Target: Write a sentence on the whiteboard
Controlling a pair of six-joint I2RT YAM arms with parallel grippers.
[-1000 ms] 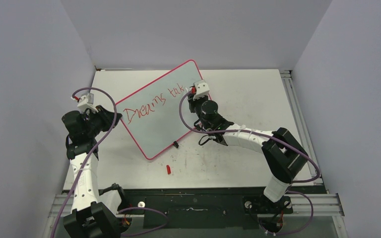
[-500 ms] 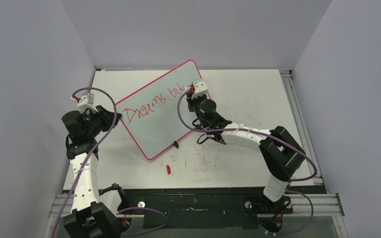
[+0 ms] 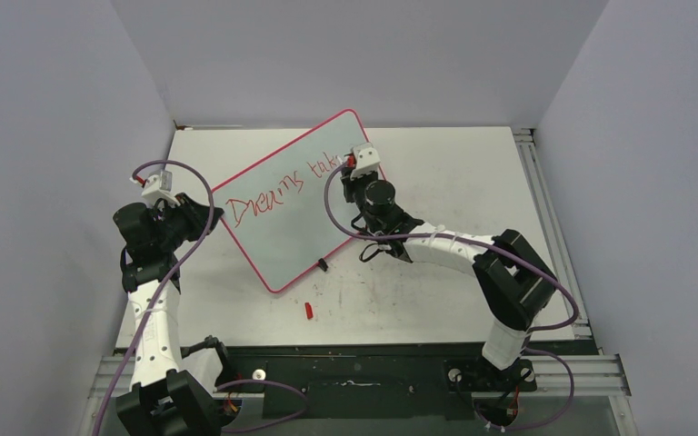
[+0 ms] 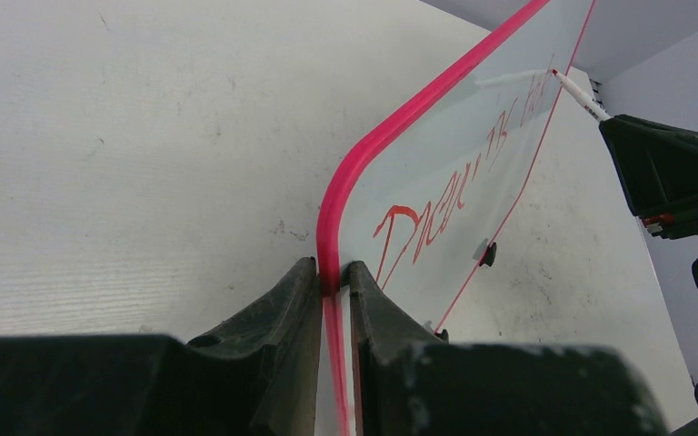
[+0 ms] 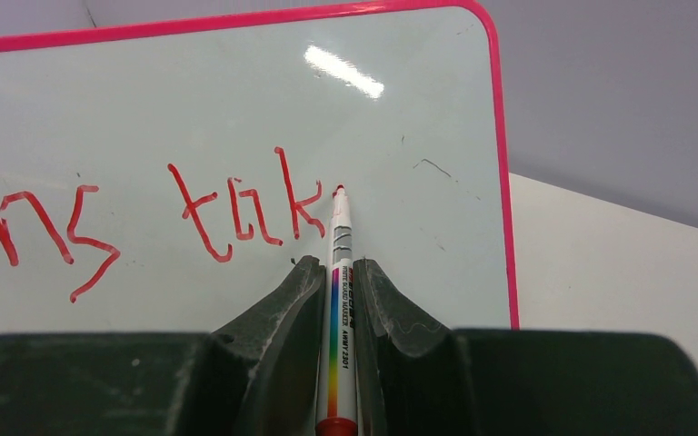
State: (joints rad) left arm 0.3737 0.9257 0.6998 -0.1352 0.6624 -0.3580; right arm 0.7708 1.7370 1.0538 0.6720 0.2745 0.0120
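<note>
Scuffed white table (image 3: pixel 473 173), grey walls (image 3: pixel 327 54); left hand (image 4: pixel 332 266) pinches whiteboard (image 3: pixel 277 241) rim, right hand (image 5: pixel 334 263) clamps marker (image 5: pixel 342 227).

A scuffed white tabletop (image 3: pixel 473 173) sits boxed in by plain, pale lavender-grey panels: a back wall (image 3: pixel 354 54), a left wall (image 3: pixel 45 136) and a right wall (image 3: pixel 654 136). An aluminium rail (image 3: pixel 533 182) runs along its right edge, and a black strip (image 3: pixel 373 359) borders the near side. The light is soft and even.
</note>
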